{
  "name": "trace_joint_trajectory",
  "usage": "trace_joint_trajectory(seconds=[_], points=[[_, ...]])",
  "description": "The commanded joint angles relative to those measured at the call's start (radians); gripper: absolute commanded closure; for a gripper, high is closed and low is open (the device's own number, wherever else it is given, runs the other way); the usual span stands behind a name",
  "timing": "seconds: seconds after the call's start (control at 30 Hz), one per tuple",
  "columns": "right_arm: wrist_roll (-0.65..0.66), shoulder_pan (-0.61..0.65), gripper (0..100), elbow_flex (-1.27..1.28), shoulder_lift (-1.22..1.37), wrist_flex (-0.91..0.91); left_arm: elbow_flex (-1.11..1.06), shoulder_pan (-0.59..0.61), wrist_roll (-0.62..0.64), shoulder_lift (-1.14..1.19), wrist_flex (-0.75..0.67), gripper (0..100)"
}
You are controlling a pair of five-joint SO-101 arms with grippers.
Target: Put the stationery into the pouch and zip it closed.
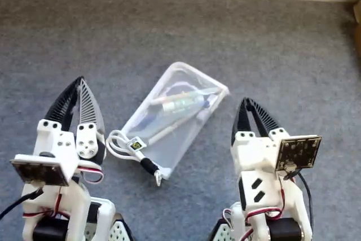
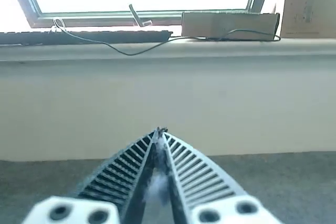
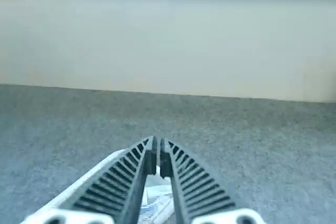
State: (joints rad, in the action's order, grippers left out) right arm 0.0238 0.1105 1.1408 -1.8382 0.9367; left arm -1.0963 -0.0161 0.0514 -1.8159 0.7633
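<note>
A: Left to right, high view. Left gripper [image 1: 80,81]?
B: It sits at 9 o'clock from the pouch [image 1: 180,136], well apart, tips aimed at 12. Its jaws are clenched with nothing between them. The left wrist view shows the tips meeting.

A: Between it and the pouch?
B: A white strap [image 1: 113,142] is looped on the grey mat [image 1: 271,38] beside the left arm's wrist. It carries a small tag [image 1: 135,145] and a black clasp [image 1: 148,165] with a metal ring [image 1: 158,179]. All of that trails off the pouch's 7 o'clock end.

A: Pouch pose?
B: It's clear plastic, lying flat at mid-mat. The long axis runs 7 to 1 o'clock, with the strap end at 7 and the rounded end at 1. The stationery [image 1: 181,104] is inside, bunched toward the 1 o'clock half and lying aslant to that axis. Zip state can't be told.

A: Right gripper [image 1: 246,103]?
B: It's at 3 o'clock from the pouch, just beside its long edge and not touching, pointing to 12. Its jaws are pinched together and empty.

A: Surroundings?
B: A pale wall [image 2: 168,93] runs along the far mat edge. The ledge [image 2: 157,48] above it holds a cardboard box [image 2: 231,24] and a cable [image 2: 131,51].
</note>
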Motion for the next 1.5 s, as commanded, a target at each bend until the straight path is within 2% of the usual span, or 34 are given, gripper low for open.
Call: trace_joint_trajectory(seconds=[0.0,0.2,0.37,0.53,0.67,1.03,1.13,1.33,1.47], points=[[-0.009,-0.010,98.7,-0.067,-0.001,0.099,0.048,0.001,-0.014,-0.004,0.066,99],[-0.009,-0.010,98.7,-0.219,-0.001,0.237,0.047,0.005,-0.014,-0.004,0.210,99],[-0.008,-0.015,98.7,-0.236,-0.001,0.306,0.015,0.007,-0.015,-0.004,0.321,99],[-0.008,-0.016,98.7,-0.232,-0.001,0.367,-0.143,0.016,-0.015,-0.004,0.339,99],[-0.008,-0.016,98.7,-0.220,-0.001,0.455,-0.298,0.094,-0.017,-0.004,0.334,99],[-0.008,-0.015,98.5,0.099,-0.001,0.449,-0.550,0.127,-0.017,-0.004,0.305,99],[-0.008,-0.015,98.5,0.174,-0.001,0.407,-0.599,0.127,-0.017,-0.002,0.253,99],[-0.009,-0.015,98.5,0.418,-0.001,0.265,-0.599,0.127,-0.015,-0.002,0.250,99],[-0.009,-0.015,98.5,0.556,-0.001,0.185,-0.599,0.127,-0.015,-0.002,0.307,99]])
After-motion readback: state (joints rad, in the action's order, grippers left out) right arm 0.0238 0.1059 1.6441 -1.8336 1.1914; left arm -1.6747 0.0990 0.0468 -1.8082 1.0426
